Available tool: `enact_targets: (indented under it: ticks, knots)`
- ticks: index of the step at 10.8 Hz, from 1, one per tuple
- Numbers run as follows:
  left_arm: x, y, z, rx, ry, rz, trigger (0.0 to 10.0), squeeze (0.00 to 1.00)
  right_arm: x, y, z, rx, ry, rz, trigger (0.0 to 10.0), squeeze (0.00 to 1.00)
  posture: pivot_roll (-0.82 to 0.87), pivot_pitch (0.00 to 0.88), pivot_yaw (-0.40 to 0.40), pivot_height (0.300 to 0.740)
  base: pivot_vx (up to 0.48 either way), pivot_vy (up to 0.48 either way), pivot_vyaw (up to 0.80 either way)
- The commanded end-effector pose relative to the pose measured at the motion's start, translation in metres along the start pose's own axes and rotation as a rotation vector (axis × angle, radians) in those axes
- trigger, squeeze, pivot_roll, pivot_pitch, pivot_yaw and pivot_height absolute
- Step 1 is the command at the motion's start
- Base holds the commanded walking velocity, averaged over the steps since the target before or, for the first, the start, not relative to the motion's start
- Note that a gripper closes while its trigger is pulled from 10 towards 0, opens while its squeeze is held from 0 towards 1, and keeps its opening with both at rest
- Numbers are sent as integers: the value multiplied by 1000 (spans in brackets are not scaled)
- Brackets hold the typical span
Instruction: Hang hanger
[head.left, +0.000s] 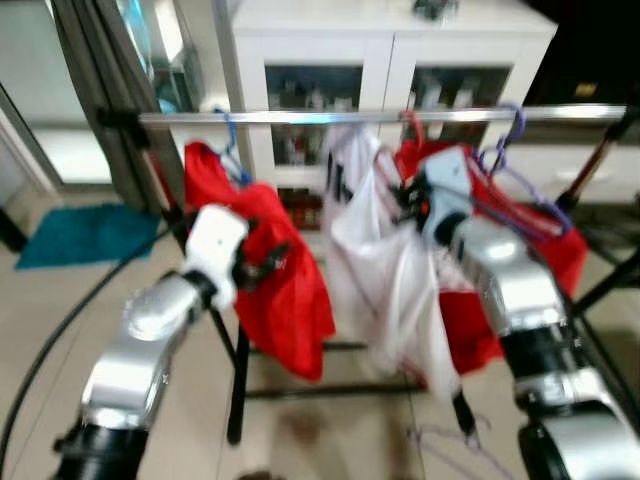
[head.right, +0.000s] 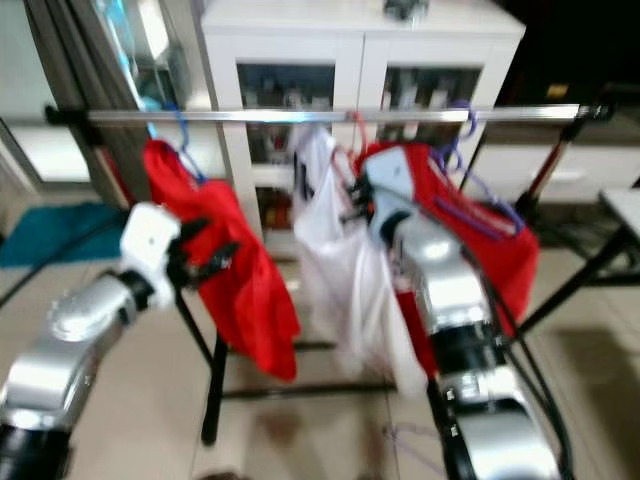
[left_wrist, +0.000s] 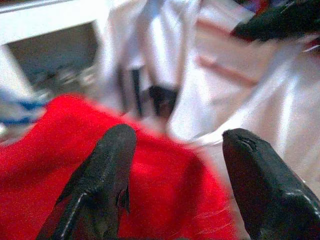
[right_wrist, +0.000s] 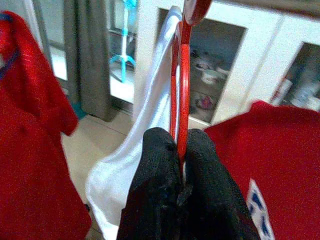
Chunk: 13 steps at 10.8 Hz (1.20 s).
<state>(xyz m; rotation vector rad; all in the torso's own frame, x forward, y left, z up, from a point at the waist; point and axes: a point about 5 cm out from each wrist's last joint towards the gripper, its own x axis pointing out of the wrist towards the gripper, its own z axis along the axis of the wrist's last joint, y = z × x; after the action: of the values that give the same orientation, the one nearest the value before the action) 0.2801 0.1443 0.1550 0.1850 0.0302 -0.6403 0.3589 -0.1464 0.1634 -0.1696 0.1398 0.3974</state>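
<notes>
Right tool (right_wrist: 181, 150) was clamped on the red hanger (right_wrist: 180, 85) carrying a white garment (head.left: 375, 250), just below the metal rail (head.left: 400, 116). Left tool (left_wrist: 175, 165) stood open against a red shirt (head.left: 270, 260).

Red hanger (right_wrist: 180, 85), white shirt (head.left: 375, 260), two red shirts (head.left: 270, 270), purple hanger (head.left: 520, 185), teal mat (head.left: 85, 235), white cabinet (head.left: 390, 40).
</notes>
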Motion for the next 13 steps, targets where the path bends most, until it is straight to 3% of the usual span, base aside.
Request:
enact_targets:
  ticks: [1, 6, 10, 13]
  knots:
    - [-2, -3, 4, -2, -24, -28, 10000, 0, 2, -1, 10, -5, -36, 1, 10000, 0, -41, 0, -2, 740, 0, 0, 0]
    - [-6, 3, 15, 6, -60, -56, 10000, 0, 29, -12, 25, 5, 27, -66, 10000, 0, -35, 0, 10, 740, 0, 0, 0]
    - [-15, 8, 20, 18, -51, -55, 10000, 0, 50, -6, 43, 29, 56, -58, 10000, 0, -7, 29, 4, 740, 0, 0, 0]
    - [-24, 5, 20, 27, -12, -115, 10000, 0, 56, -2, 41, 41, 141, -84, 10000, 0, 7, 83, 8, 740, 0, 0, 0]
